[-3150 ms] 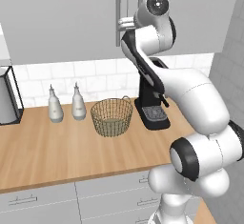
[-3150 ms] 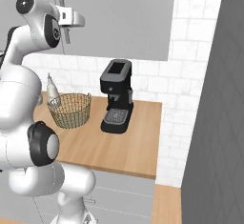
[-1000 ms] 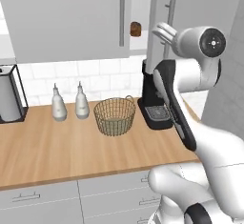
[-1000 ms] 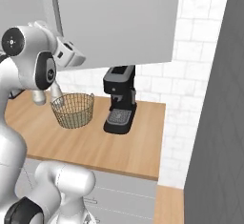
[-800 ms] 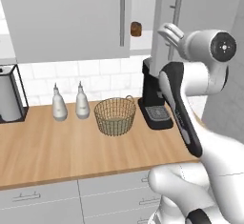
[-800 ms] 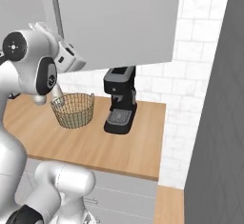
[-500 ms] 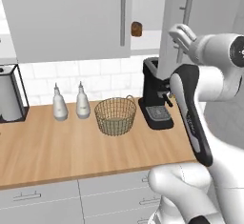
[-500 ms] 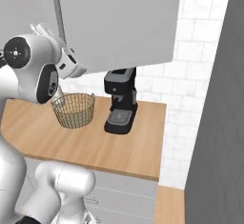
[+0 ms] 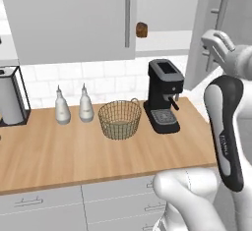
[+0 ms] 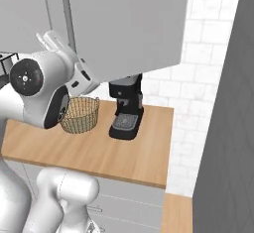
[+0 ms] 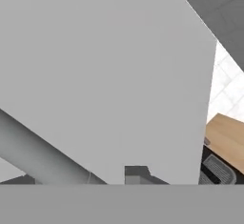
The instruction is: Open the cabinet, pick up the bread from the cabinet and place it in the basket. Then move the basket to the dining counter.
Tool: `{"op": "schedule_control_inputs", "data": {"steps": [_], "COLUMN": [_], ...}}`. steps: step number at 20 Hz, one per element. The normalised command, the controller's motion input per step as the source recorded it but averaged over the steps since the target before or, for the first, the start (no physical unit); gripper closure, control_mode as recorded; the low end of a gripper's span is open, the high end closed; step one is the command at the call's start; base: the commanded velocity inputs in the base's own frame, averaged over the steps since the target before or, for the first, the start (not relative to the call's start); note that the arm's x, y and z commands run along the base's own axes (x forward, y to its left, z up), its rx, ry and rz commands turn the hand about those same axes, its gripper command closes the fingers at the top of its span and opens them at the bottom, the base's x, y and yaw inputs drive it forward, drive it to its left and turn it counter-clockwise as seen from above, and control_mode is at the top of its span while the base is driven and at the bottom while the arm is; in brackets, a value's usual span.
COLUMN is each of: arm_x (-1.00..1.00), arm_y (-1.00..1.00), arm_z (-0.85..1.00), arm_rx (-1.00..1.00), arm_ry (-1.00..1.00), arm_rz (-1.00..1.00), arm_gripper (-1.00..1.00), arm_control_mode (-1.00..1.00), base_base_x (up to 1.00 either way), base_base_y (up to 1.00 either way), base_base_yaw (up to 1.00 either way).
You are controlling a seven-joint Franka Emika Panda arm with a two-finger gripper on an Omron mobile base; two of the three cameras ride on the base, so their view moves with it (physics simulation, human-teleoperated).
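The cabinet's right door (image 9: 209, 23) stands swung wide open, while the left door (image 9: 74, 18) stays closed. My gripper (image 9: 215, 42) is open at the open door's long vertical handle (image 9: 220, 10), which also appears in the right base view as a bar (image 10: 67, 19) beside the gripper (image 10: 60, 41). In the hand view that handle (image 11: 38, 154) runs across the door face just past one fingertip (image 11: 136, 172). The bread (image 9: 141, 29), a small dark brown lump, sits on the white shelf (image 9: 162, 36). On the worktop below is the wire basket (image 9: 119, 119), shown again as a basket (image 10: 79, 114).
A black coffee machine (image 9: 165, 97) stands right of the basket, directly under the open shelf. Two white bottles (image 9: 74, 111) stand left of it, with a paper towel holder (image 9: 10, 100) at the far left. Grey drawer fronts (image 9: 113, 200) run below the wooden worktop (image 9: 74, 151).
The right cabinet door has swung further open to the right, with my gripper travelling along on its handle. Bread and shelf are more exposed. Basket and worktop items have not moved.
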Motion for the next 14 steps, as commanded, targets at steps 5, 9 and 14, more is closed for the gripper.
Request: {"op": "schedule_control_inputs", "data": {"steps": [5, 9, 14], "arm_x": [-0.37, -0.29, -0.47], "arm_y": [-1.0, -1.0, -0.74], "arm_z": [0.0, 0.03, 0.04], "arm_rx": [0.05, 0.01, 0.01], "arm_ry": [0.0, 0.0, -0.01], "arm_rz": [0.0, 0.0, 0.0], "arm_gripper": [1.0, 1.0, 1.0], "arm_control_mode": [-1.0, -1.0, -1.0], "base_base_x": [0.0, 0.0, 0.0], "base_base_y": [0.0, 0.0, 0.0], "base_base_yaw": [0.0, 0.0, 0.0]}}
